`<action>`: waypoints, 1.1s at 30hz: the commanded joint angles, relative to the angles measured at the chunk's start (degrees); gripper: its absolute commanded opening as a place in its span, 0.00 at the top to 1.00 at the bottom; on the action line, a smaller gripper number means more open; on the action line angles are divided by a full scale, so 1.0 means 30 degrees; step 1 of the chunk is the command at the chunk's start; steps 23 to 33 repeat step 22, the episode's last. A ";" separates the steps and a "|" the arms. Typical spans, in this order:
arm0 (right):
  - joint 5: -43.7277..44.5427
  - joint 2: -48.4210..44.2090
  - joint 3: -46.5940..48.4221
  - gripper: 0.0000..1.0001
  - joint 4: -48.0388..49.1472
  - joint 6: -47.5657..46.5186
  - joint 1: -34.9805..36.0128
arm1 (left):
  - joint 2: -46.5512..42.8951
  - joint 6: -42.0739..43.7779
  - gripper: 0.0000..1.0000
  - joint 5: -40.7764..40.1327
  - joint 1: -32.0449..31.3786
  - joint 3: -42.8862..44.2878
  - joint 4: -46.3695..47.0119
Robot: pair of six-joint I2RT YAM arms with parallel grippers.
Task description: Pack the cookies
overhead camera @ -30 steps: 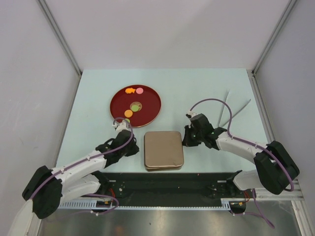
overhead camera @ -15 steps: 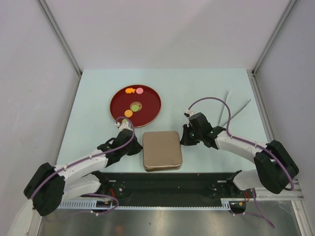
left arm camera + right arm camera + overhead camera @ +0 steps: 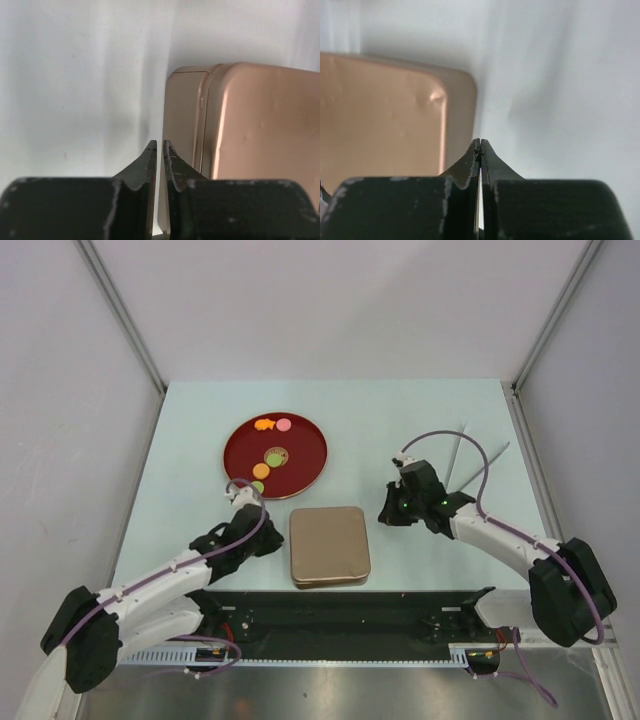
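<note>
Several cookies lie on a red plate [image 3: 305,445]: orange [image 3: 264,425] and pink [image 3: 284,424] at the back, green [image 3: 273,457] in the middle, orange [image 3: 261,471] and green [image 3: 257,486] nearer. A closed gold tin [image 3: 329,546] sits in front of the plate. My left gripper [image 3: 276,541] is shut and empty, low beside the tin's left edge; in the left wrist view its tips [image 3: 160,145] point past the tin [image 3: 250,125]. My right gripper [image 3: 384,514] is shut and empty, a little off the tin's far right corner [image 3: 385,115], tips [image 3: 480,142] over bare table.
Thin metal tongs [image 3: 470,465] lie on the table at the back right, behind my right arm. The pale table ends at grey walls on the left, back and right. The arm bases and a black rail run along the near edge.
The right gripper nudged the tin slightly left, then drew back to the right and away from it. The left gripper stayed by the tin's left edge.
</note>
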 commanded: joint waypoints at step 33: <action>0.3220 -0.6177 0.0743 0.53 -0.0616 -0.1253 -0.1505 | -0.1414 0.0497 0.00 -0.5049 -0.0052 0.5507 -0.6972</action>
